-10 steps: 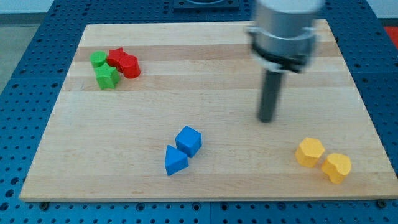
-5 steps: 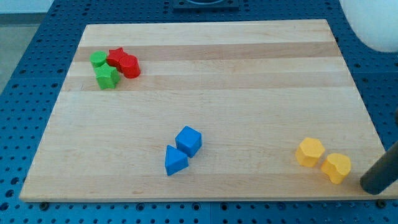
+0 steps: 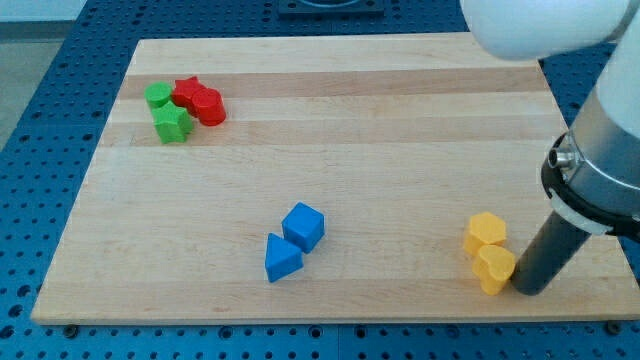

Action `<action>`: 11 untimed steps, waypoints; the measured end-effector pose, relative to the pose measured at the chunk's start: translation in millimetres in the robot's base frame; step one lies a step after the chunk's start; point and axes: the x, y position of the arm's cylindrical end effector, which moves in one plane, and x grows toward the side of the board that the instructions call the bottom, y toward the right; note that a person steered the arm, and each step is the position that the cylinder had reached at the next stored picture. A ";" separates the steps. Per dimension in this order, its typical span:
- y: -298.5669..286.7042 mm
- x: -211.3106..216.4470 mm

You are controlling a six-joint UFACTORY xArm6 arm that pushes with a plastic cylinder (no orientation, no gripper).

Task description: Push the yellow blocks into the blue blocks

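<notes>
My tip (image 3: pixel 530 291) is a bare dark rod with nothing to clench or release; it rests on the wooden board (image 3: pixel 330 110) near the view's bottom right corner, pressed against the right side of a yellow heart-shaped block (image 3: pixel 493 268). Standing on the far side of the yellow pair from the blue ones looks deliberate, since a push from here would drive them toward the view's left.

From largest to smallest: the pale board fills most of the view, on a blue perforated table (image 3: pixel 40 80). My white and grey arm (image 3: pixel 600 170) looms at the view's right.

A yellow hexagonal block (image 3: pixel 486 231) sits just above the heart, touching it. Well apart, near the bottom centre, a blue cube (image 3: pixel 303 226) touches a blue triangular block (image 3: pixel 281 258); the yellow blocks have not yet reached them.

At the top left, away from the task, two green blocks (image 3: pixel 166 112) and two red blocks (image 3: pixel 198 99) huddle together
</notes>
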 end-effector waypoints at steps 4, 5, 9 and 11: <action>-81.8 0.1; -81.8 -1.6; -50.9 -36.1; -56.1 -61.7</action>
